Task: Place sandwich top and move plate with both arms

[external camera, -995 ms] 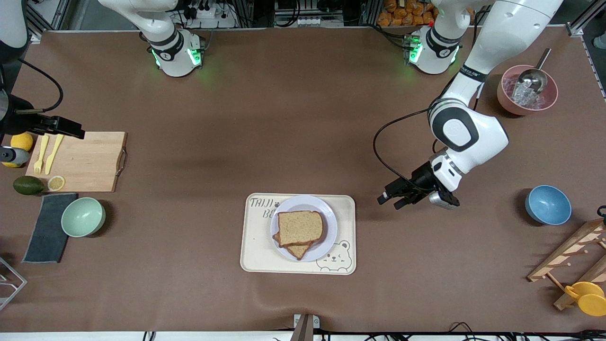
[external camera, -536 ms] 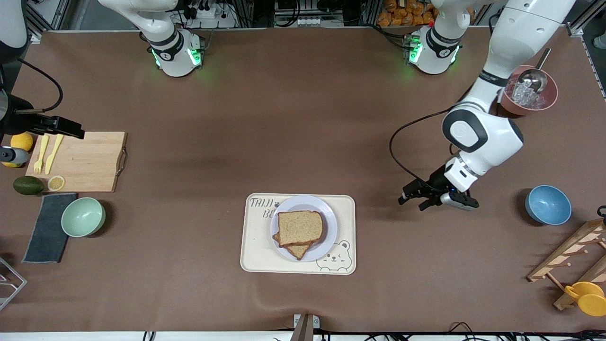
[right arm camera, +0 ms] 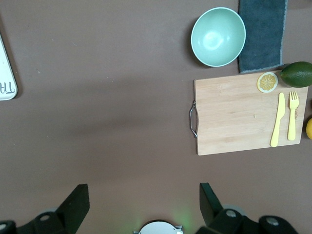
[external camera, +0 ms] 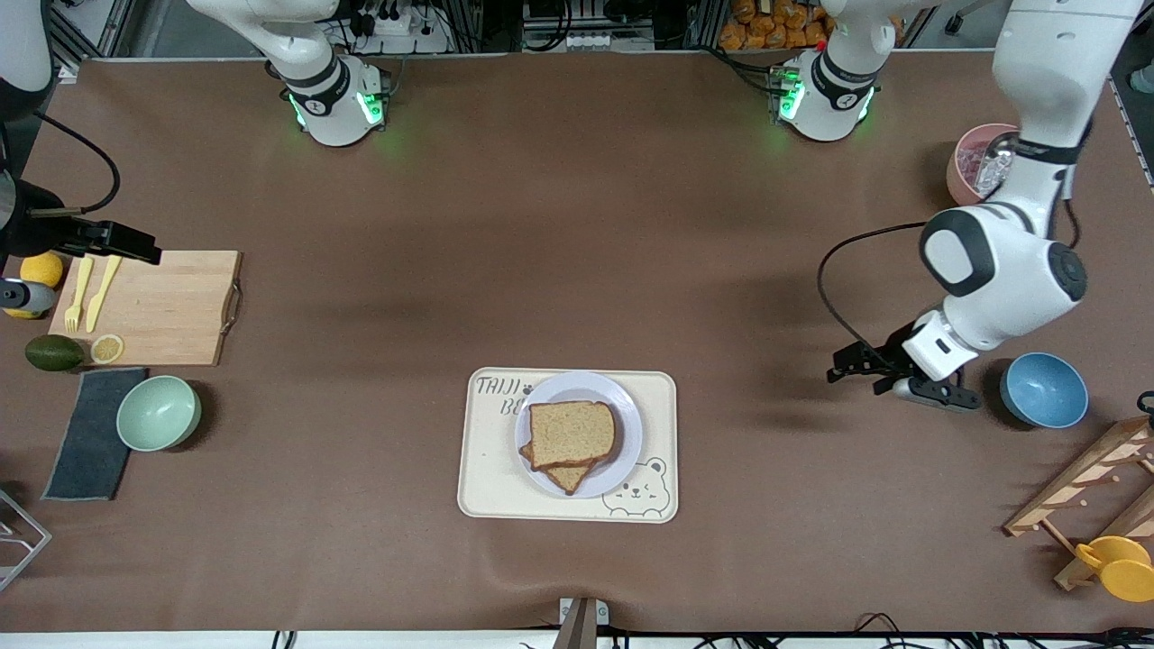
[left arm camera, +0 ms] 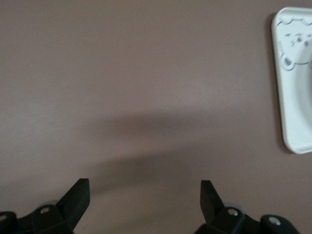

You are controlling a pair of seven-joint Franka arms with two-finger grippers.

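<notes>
The sandwich top [external camera: 572,434] is lying on a darker slice on the plate [external camera: 631,437], which is sitting in the bear-print tray [external camera: 487,487]; that likely means the placing step is done and the two-arm carry remains. The left hand [external camera: 856,371] is hanging spread and empty over bare bench [external camera: 541,252] between tray and blue bowl [external camera: 1044,389]. The right hand [right arm camera: 141,207] is waiting, spread, above the bench near the cutting board [right arm camera: 234,114] at its arm's end.

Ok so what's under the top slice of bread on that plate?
Under the sandwich top, a corner of a second, darker slice pokes out, resting on the plate. Whatever lies between the two slices is covered.
</notes>
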